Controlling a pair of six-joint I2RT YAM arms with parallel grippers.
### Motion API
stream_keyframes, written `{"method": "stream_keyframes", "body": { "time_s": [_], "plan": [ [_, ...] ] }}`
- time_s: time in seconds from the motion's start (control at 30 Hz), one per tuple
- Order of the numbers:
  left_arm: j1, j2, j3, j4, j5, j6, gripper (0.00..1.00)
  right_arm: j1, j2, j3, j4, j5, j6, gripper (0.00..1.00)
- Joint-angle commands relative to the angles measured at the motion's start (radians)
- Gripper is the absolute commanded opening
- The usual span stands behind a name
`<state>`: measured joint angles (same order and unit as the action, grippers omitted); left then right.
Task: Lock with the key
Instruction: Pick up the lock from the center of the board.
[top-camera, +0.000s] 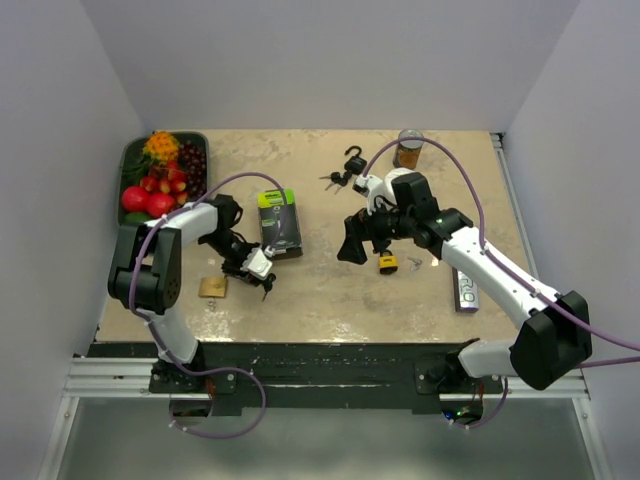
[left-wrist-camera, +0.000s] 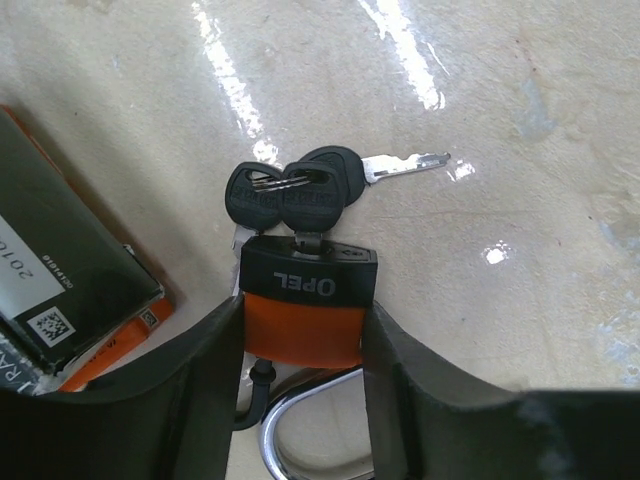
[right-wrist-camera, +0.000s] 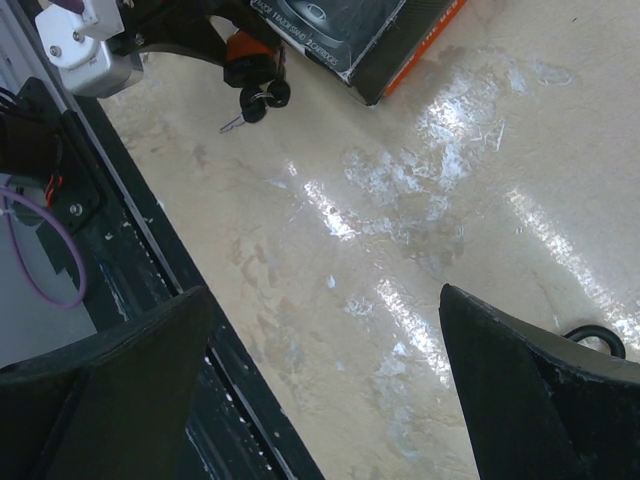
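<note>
Left wrist view gives the step in hand: the left gripper (left-wrist-camera: 303, 362) is clamped on the orange padlock (left-wrist-camera: 300, 330), one finger pressed to each side of its body, at the near left of the table (top-camera: 330, 295). The chrome shackle (left-wrist-camera: 283, 425) lies between the fingers toward the wrist and looks unseated, though its ends are hidden. One key of the bunch of keys (left-wrist-camera: 290, 195) sits in the keyway on the lock's far face; a loose key lies flat to the right. To do this well, I judge the left arm should hold the body firmly and level so it cannot twist. Just beyond the lock lies a black and orange box (top-camera: 278, 222), close enough to crowd any approach from that side. Farther right, the right gripper (top-camera: 355, 245) hovers with jaws wide apart and holds nothing. It probably should come across, pinch only the seated key's head, and turn gently.
</note>
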<state>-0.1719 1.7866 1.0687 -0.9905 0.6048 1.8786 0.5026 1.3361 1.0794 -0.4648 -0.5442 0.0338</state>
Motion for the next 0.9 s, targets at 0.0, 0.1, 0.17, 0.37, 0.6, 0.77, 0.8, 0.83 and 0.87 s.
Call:
{"method": "stream_keyframes", "body": {
  "time_s": [0.0,0.1,0.17,0.37,0.6,0.77,0.8,0.83,0.87],
  "plan": [
    [-0.014,0.002,-0.018,-0.005,-0.001,0.008,0.42,-0.006,0.0,0.056,-0.017,-0.031,-0.008,0.99],
    [-0.026,-0.045,-0.016,-0.017,0.027,-0.007,0.25,-0.006,0.001,0.059,-0.018,-0.037,-0.006,0.99],
    [-0.032,-0.07,-0.018,-0.025,0.035,-0.032,0.17,-0.007,0.005,0.065,-0.02,-0.042,-0.003,0.98],
    [-0.051,-0.199,-0.013,-0.053,0.081,-0.079,0.12,-0.013,0.005,0.085,-0.029,-0.053,-0.003,0.97],
    [-0.136,-0.426,-0.004,0.03,0.067,-0.287,0.0,-0.016,-0.015,0.074,0.011,-0.091,0.05,0.96],
    [-0.222,-0.55,0.049,0.122,0.027,-0.475,0.0,-0.016,-0.029,0.039,0.118,-0.161,0.129,0.95],
    [-0.259,-0.561,0.063,0.134,0.02,-0.546,0.0,-0.013,-0.031,0.028,0.147,-0.169,0.182,0.94],
    [-0.279,-0.567,0.079,0.148,0.013,-0.579,0.0,-0.013,-0.04,0.001,0.216,-0.187,0.211,0.94],
    [-0.323,-0.569,0.109,0.156,-0.009,-0.611,0.0,-0.015,-0.041,-0.015,0.254,-0.224,0.288,0.94]
  ]
}}
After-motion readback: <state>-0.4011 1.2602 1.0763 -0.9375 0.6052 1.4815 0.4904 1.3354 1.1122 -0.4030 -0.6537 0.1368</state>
